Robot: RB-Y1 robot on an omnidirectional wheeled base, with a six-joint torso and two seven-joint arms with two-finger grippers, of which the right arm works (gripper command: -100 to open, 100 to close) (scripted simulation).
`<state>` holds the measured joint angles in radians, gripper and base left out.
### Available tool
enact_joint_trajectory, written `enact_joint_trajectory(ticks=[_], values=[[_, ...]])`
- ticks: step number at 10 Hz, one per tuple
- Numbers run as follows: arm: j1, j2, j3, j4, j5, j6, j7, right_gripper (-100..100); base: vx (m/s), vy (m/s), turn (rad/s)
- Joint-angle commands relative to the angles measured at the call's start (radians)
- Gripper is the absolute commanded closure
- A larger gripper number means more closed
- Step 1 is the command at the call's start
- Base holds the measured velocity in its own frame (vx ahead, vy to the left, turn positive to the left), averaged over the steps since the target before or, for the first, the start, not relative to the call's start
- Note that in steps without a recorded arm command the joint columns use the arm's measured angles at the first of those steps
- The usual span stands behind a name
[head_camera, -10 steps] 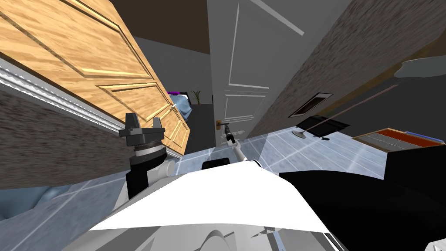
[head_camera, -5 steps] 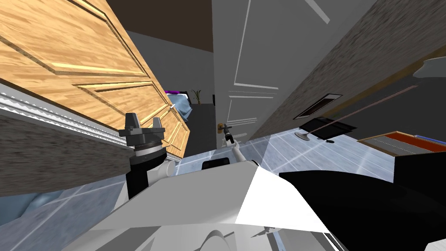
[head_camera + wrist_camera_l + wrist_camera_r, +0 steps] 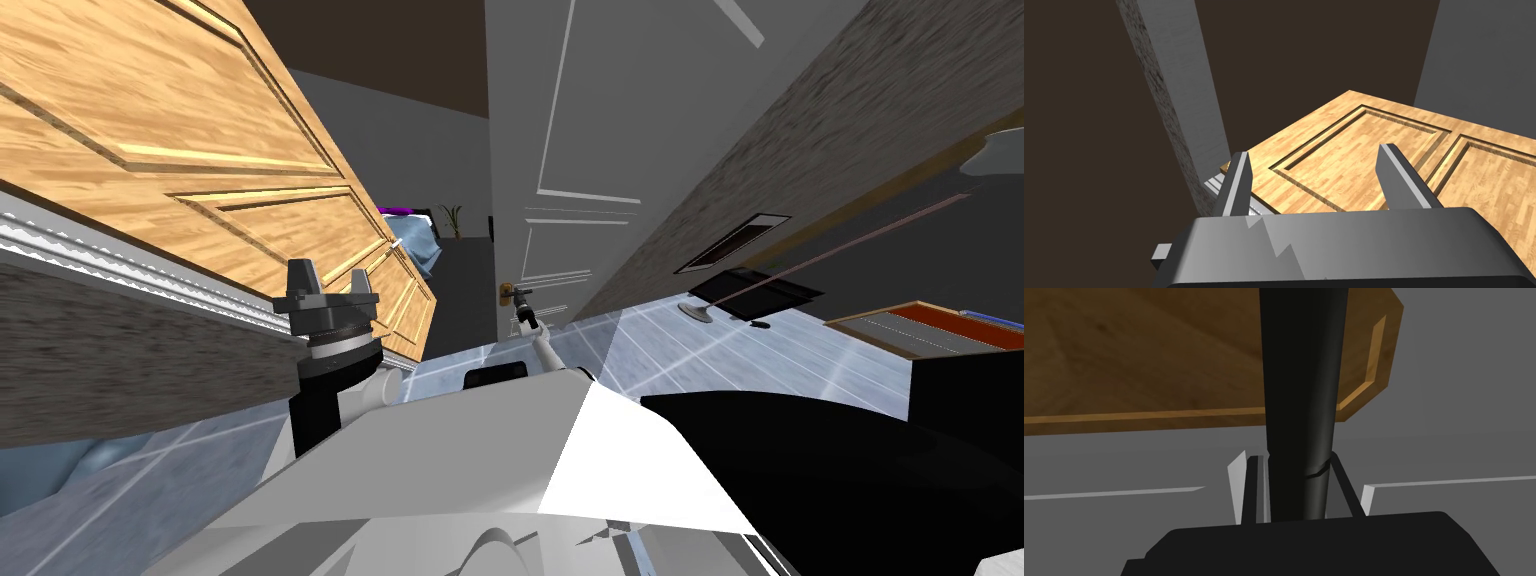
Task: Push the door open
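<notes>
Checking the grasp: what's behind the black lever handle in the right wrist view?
A brown bevelled backplate on the grey panelled door. The black lever handle, clamped by the right gripper, covers the plate's middle strip, so its mounting cannot be seen.

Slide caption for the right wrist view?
Right gripper shut on the black door handle, brown plate and grey door behind.

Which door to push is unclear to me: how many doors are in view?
2. A grey door stands ahead, its dark handle clamped in the right gripper; a wooden panelled door is on the robot's left, beside the open left gripper. Others may be hidden.
</notes>
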<state>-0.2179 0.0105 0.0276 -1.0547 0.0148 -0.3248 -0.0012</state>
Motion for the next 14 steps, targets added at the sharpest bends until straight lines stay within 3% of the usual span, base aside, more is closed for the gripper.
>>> enact_joint_trajectory(ticks=[1,9,10,14], values=[[0.005,0.000,0.001,0.002,0.001,0.000,0.001,100,0.000,0.000,0.000],[-0.003,-0.050,-0.079,0.006,-0.015,0.001,0.015,100,0.180,0.089,-0.053],[-0.003,-0.050,-0.079,0.006,-0.015,0.001,0.015,100,0.152,0.072,-0.043],[-0.005,-0.066,-0.130,0.011,-0.025,0.002,0.025,100,0.132,0.092,-0.076]])
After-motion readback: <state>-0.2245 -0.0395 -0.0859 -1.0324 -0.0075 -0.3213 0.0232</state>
